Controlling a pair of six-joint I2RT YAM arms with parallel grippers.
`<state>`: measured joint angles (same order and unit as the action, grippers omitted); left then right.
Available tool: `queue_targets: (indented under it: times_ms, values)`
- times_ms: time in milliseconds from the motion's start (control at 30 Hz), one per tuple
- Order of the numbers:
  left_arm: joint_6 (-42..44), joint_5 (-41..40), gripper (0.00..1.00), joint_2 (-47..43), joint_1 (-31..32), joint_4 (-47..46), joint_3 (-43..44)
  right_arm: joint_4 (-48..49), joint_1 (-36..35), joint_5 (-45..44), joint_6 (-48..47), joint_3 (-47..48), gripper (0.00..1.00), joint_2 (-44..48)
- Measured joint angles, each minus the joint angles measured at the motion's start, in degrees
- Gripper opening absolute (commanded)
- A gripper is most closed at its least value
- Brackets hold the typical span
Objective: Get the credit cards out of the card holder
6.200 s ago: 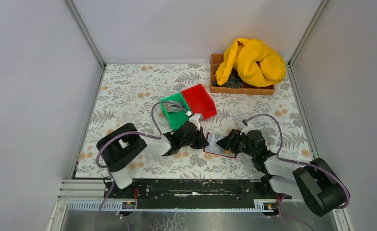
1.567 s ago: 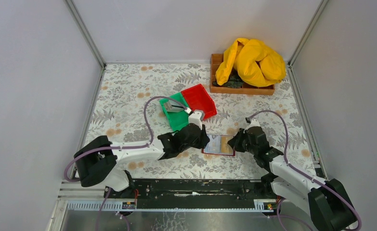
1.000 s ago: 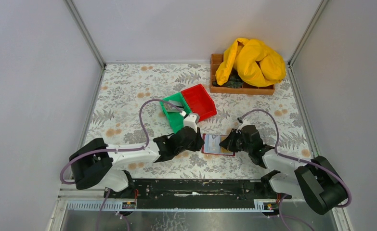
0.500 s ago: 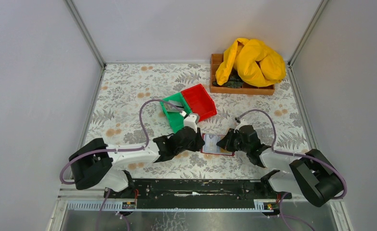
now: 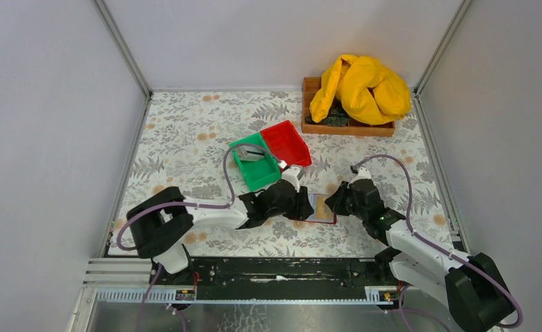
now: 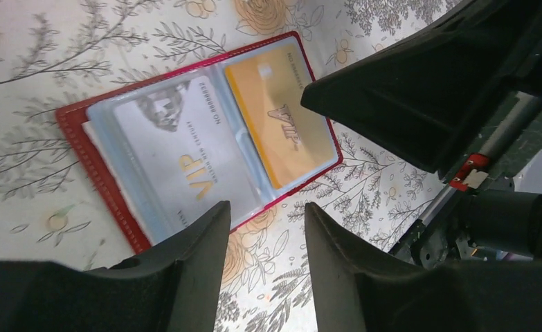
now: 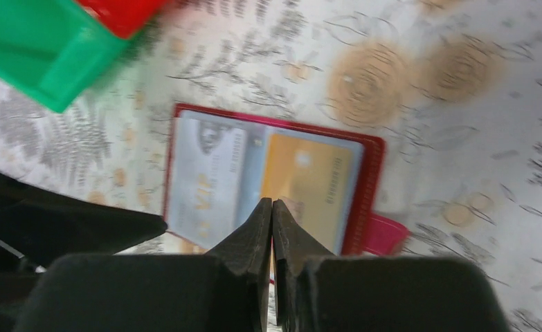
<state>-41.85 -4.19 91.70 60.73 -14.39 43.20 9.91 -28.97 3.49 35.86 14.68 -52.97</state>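
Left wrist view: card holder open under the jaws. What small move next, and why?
Probably lower the open left gripper onto the near edge of the silver-grey VIP card and pinch it. It and the gold VIP card sit in clear pockets of the dark red card holder; the shut right gripper is at its right edge.

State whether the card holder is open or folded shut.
Open, spread flat: the left wrist view shows the card holder's inner pockets side by side, a silver card in one, a gold card in the other.
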Motion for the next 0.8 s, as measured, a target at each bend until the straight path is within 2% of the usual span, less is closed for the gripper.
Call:
queue_targets:
  times_ms: [333,800]
  values:
    - [-0.92,3.91,0.46,8.46,0.00,-3.19,4.46,-8.11,1.44,-5.01,0.00,0.00,0.07,-1.38]
    - [-1.64,7.45,0.45,12.48,-2.54,-4.63,6.47,-7.45,1.79,-5.97,-0.02,0.00,0.07,-3.19]
